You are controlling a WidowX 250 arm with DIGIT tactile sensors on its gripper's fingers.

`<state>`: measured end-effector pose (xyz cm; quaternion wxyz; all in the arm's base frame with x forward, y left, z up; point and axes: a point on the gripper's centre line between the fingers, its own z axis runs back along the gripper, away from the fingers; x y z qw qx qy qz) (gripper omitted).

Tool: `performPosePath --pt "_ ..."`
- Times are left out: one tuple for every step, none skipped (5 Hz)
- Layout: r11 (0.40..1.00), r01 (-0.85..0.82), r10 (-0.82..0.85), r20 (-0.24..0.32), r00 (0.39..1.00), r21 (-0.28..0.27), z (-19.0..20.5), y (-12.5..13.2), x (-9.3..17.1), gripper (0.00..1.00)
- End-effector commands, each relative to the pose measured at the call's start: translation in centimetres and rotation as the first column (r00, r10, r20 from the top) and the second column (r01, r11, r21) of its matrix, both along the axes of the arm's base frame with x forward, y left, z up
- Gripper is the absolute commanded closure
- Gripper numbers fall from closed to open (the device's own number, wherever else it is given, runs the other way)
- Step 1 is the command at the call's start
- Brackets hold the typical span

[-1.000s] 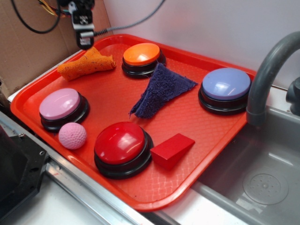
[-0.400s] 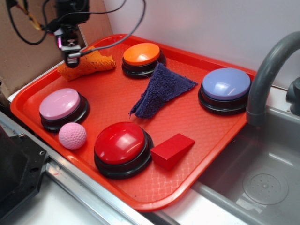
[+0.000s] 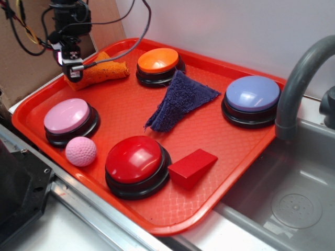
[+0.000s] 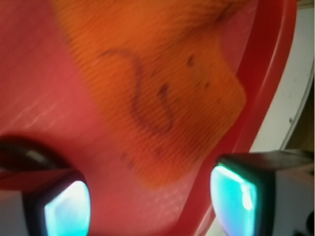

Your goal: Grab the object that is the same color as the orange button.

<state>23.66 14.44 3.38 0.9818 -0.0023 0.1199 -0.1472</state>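
Red tray (image 3: 125,107) unchanged; tool (image 3: 75,73), open and seemingly empty, has moved left over orange cloth's (image 3: 99,71) end.

Exterior view looks down across the tray (image 3: 230,178); wrist view hovers close over its cloth corner.

Red plastic tray (image 3: 131,112) on a white counter (image 3: 78,230) beside the sink (image 3: 293,198), under the gripper (image 3: 74,73). Orange cloth (image 3: 99,72) just below the pincer; buttons, towel, ball and block farther off across the tray.
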Motion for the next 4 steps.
performPosePath --pt "0.992 0.127 -0.127 0.007 0.992 0.009 -2.0 -1.0 3.2 1.00" --pt "0.991 0.136 -0.134 -0.077 0.988 0.019 -4.2 -1.9 2.7 1.00" --pt "0.988 0.149 -0.146 -0.090 0.985 0.030 -4.1 -3.0 2.5 1.00" --pt "0.994 0.105 -0.103 -0.084 0.991 0.023 -2.2 -4.9 1.7 1.00"
